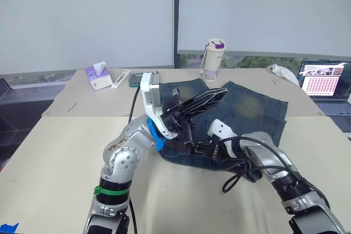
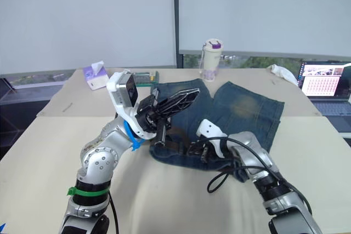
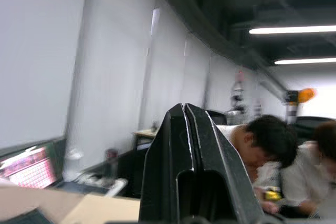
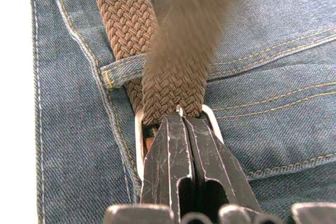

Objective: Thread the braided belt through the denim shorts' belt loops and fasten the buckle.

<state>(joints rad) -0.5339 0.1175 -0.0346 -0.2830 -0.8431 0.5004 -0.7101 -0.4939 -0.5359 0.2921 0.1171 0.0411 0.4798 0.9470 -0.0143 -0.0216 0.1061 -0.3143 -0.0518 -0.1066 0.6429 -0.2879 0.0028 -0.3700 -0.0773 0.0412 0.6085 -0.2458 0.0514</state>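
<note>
- Right gripper (image 4: 182, 116): black fingers pressed together at the silvery metal frame buckle (image 4: 139, 135) of the brown braided belt (image 4: 123, 17), low on the blue denim shorts (image 1: 258, 108), beside a denim belt loop (image 4: 123, 70).
- Left gripper (image 1: 222, 92): fingers pressed together, empty, forearm raised above the shorts.

Left arm is bent up at the elbow, its wrist lifted well above the denim shorts (image 1: 247, 108), and the left gripper (image 1: 219, 94) points up and away over them with its two black fingers pressed flat together, nothing between them. Right arm reaches in low from the near side, forearm angled toward the shorts' waistband, and the right gripper (image 4: 186, 124) sits down on the denim with its fingers closed tight, tips at the buckle (image 4: 140, 129).
</note>
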